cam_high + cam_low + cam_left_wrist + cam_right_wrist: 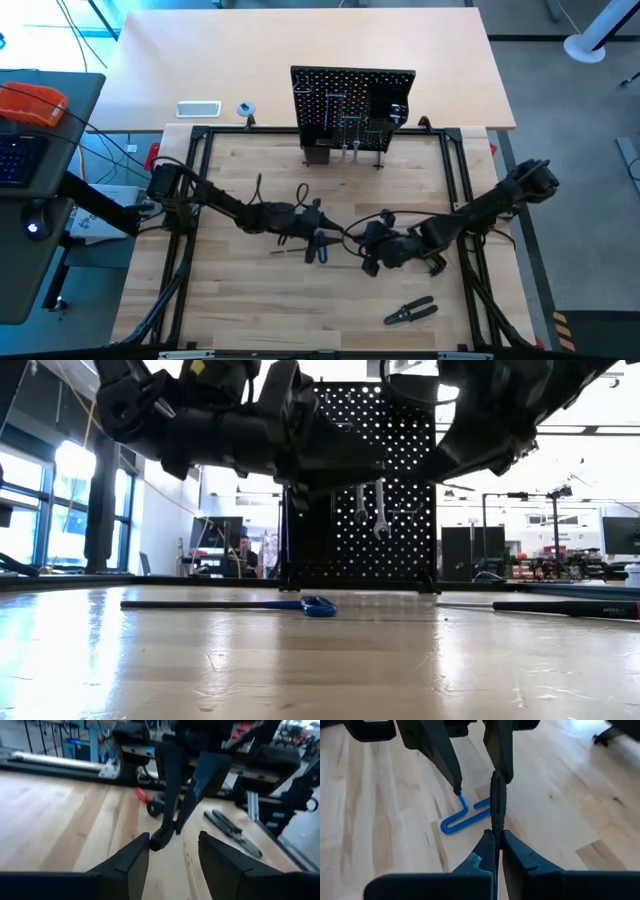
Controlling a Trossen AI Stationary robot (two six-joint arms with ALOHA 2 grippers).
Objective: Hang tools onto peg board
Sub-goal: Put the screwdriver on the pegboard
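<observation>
Blue key [462, 820] flat on worktop [250, 310] at centre, well below both end effectors, bent end toward right arm. Black screwdriver [496, 805] pinched at its lower end by right end effector [496, 840], fingers pressed together on the shaft; its upper end between the spread fingers [445, 755] of left end effector [312, 222], contact there not discernible. Left end effector spread, fingertips pointing toward right arm, both tips well above the key. Right end effector [368, 240] facing left one at worktop centre. Peg board [352, 105] upright at far edge of worktop, two wrenches [371, 508] hanging on its hooks, black bin [390, 105] on its right side. Pliers [411, 312] flat near front edge, well apart from both arms. White tray [198, 109] and tape roll [245, 109] on far surface, left of peg board.
</observation>
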